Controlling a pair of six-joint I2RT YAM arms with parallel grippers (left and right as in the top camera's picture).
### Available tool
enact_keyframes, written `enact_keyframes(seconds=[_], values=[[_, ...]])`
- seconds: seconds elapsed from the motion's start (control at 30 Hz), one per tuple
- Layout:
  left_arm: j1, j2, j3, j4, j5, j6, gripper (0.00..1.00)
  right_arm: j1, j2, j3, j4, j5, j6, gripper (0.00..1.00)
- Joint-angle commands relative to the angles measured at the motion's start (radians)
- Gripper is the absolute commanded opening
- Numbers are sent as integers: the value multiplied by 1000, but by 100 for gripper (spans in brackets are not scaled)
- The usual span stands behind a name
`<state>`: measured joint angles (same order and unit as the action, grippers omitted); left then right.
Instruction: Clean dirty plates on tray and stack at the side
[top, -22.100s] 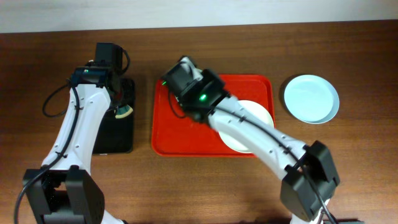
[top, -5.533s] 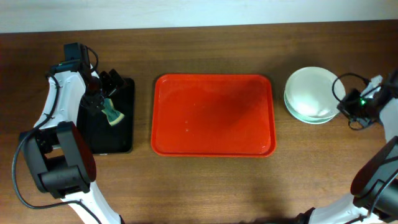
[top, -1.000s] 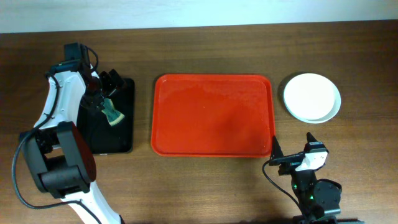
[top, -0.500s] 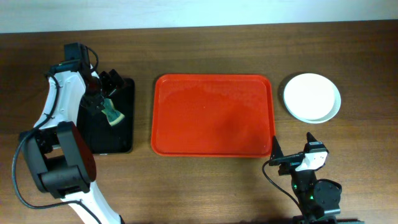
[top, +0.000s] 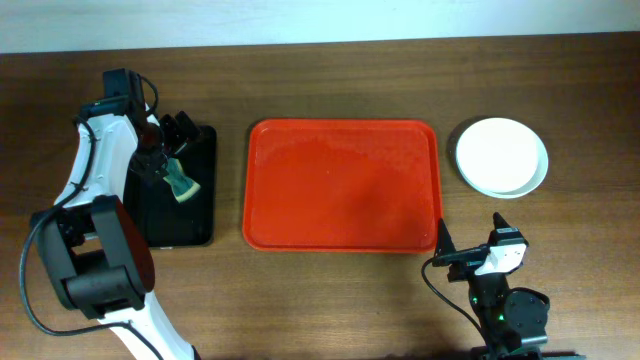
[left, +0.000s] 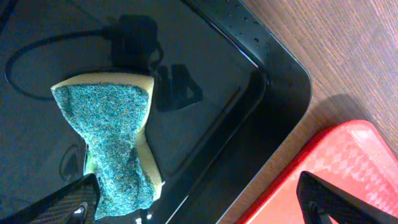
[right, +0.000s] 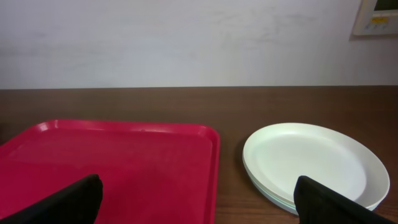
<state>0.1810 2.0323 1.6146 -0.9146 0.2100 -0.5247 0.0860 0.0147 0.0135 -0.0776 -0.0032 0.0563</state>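
A brown wooden worktop (top: 330, 310) runs up to a pale wall. The red tray (top: 343, 186) lies mid-worktop; the plates (top: 502, 157) sit stacked just right of it, off the tray, with the white one on top. My right pincer (right: 196, 190) hangs released near the tray's front right corner. Left of the tray, my left pincer (left: 196, 183) gapes released over the black tray (left: 261, 81), with the sponge (left: 112, 143) just beside one finger.

wood table (top: 330, 300) | L: black tray (top: 203, 228) flat on it | ctr: red tray (top: 340, 190), near black tray w/ gap between | R: plates (top: 502, 157) stacked, white on top, just beside red tray, not touching
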Motion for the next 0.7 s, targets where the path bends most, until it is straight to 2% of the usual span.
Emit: enact_keyframes(seconds=[0.0,0.17,0.33,0.4,0.47,0.67], values=[[9,-51,16,-7,3,2,99,5,-11,-8,-3,8,0,99],[5,-164,-4,-6,-5,3,99,5,-11,-8,-3,8,0,99],[-42,-357,-111,14,-173,17,99,5,-11,-8,-3,8,0,98],[-77,-468,-208,88,-192,129,99,5,-11,-8,-3,8,0,99],[-124,-614,-356,224,-188,241,99,5,-11,-8,-3,8,0,98],[-214,-972,-704,452,-189,476,99,5,-11,-8,-3,8,0,98]])
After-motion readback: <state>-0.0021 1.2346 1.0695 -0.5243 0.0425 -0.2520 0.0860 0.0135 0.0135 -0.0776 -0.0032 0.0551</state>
